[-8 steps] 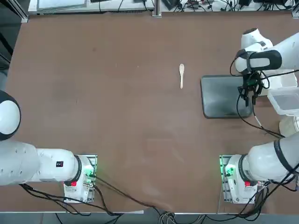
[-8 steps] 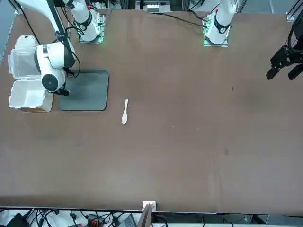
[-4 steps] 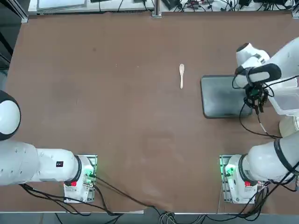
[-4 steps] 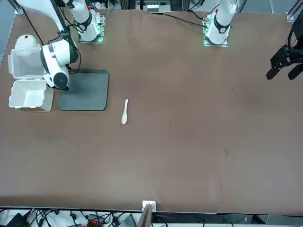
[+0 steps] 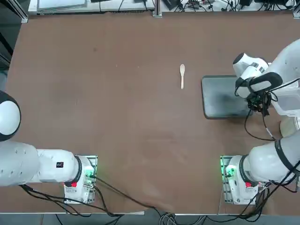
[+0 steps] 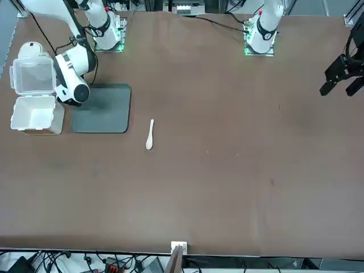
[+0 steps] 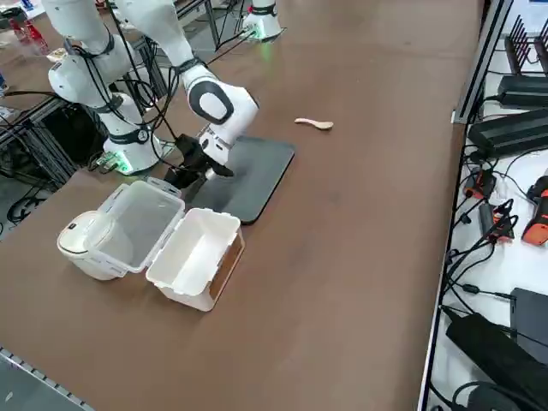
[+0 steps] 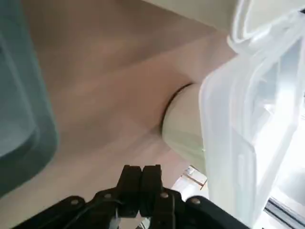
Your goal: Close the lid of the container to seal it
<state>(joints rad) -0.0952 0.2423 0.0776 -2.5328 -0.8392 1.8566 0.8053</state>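
Observation:
The container (image 7: 195, 255) is a small white translucent box standing open near the table's right edge, also seen in the front view (image 6: 33, 116). Its lid (image 7: 137, 223) lies swung back flat on the side toward the robot's base (image 6: 33, 77), and shows at the right edge from above (image 5: 288, 104). My right gripper (image 7: 171, 177) hangs low just beside the lid's inner edge, between the lid and the grey tray (image 7: 253, 175). In the wrist view its fingers (image 8: 142, 183) are pressed together with nothing between them, and the lid's rim (image 8: 238, 119) is close ahead.
A round white object (image 7: 84, 241) sits against the lid's near side (image 5: 290, 125). The dark grey tray (image 5: 220, 96) lies left of the container. A small pale spoon (image 5: 182, 75) rests on the table left of the tray.
My right gripper has moved toward the robot's side, from over the tray's right edge to beside the lid. Its fingers have shut fully.

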